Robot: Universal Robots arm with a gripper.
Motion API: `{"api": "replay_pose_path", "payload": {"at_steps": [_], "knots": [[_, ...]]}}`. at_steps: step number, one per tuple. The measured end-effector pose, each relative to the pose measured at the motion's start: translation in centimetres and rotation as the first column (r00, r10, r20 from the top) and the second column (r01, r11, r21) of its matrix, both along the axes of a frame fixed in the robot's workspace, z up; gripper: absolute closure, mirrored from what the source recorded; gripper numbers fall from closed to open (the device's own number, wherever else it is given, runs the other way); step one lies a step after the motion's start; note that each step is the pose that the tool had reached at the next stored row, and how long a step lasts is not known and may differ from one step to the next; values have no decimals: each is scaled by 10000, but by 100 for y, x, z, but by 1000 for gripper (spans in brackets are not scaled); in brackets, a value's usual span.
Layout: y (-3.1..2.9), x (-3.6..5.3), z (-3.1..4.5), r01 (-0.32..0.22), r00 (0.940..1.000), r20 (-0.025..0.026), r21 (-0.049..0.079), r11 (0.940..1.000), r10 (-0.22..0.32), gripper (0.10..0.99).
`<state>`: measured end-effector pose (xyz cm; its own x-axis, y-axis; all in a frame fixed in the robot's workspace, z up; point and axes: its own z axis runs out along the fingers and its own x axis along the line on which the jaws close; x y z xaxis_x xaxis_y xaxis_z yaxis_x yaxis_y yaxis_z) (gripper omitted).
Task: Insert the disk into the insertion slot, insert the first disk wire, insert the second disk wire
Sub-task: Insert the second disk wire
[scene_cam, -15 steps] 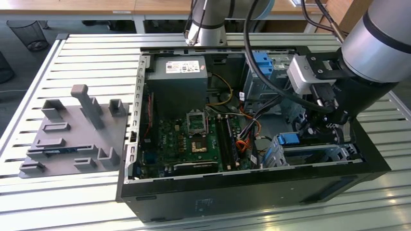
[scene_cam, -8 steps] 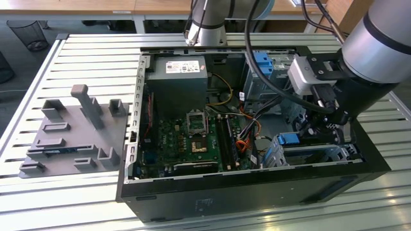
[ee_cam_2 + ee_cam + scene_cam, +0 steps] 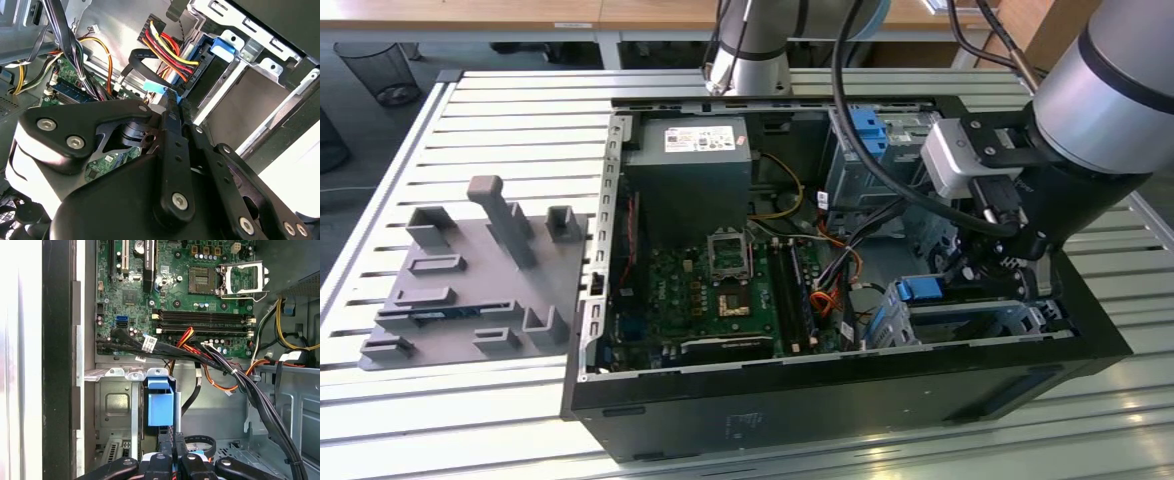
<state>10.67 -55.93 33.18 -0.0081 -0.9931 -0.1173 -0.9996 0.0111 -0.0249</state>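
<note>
The disk sits inside the insertion slot [image 3: 260,67], a low silver cage at the case's near corner on the exterior view's right [image 3: 981,322]. Its bright blue carrier end [image 3: 222,47] [image 3: 160,405] [image 3: 921,290] shows at the cage mouth. A plug with red, yellow and black wires [image 3: 192,75] is seated in the disk's back edge. My gripper [image 3: 172,100] [image 3: 172,457] is shut, pinching the light-blue plug [image 3: 154,87] of a flat black wire [image 3: 142,57] right beside that seated plug. In the exterior view the gripper [image 3: 994,275] reaches down into the case over the cage.
The green motherboard [image 3: 180,290] [image 3: 720,290] covers part of the case floor, with black cable bundles [image 3: 240,380] crossing above it. A taller grey cage with a blue tab [image 3: 867,130] stands at the back. A grey fixture plate [image 3: 467,280] lies outside on the slatted table.
</note>
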Motion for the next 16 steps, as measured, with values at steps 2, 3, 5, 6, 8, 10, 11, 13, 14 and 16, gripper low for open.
{"api": "replay_pose_path", "payload": {"at_steps": [2, 3, 5, 6, 8, 10, 11, 13, 14, 16], "knots": [[-1, 0, -1, 1, 10000, 0, 0, 10000, -1, 941], [-2, 0, -3, 1, 10000, 0, 0, 10000, -1, 941], [-2, 0, -3, 1, 10000, 0, 1, 10000, -1, 941], [-2, 1, -3, 1, 10000, 0, 0, 10000, -1, 941], [-2, 1, 0, 1, 10000, 0, 1, 10000, -1, 941], [-2, 1, 9, 1, 10000, 0, 1, 10000, -1, 941], [-2, 1, 11, 1, 10000, 0, 1, 10000, -1, 941], [-4, 0, 13, 1, 10000, 0, 0, 10000, -1, 941], [-8, 0, 13, 1, 10000, 0, -1, 10000, -1, 941], [-13, 0, 13, 1, 10000, 0, -1, 10000, -1, 941]]}}
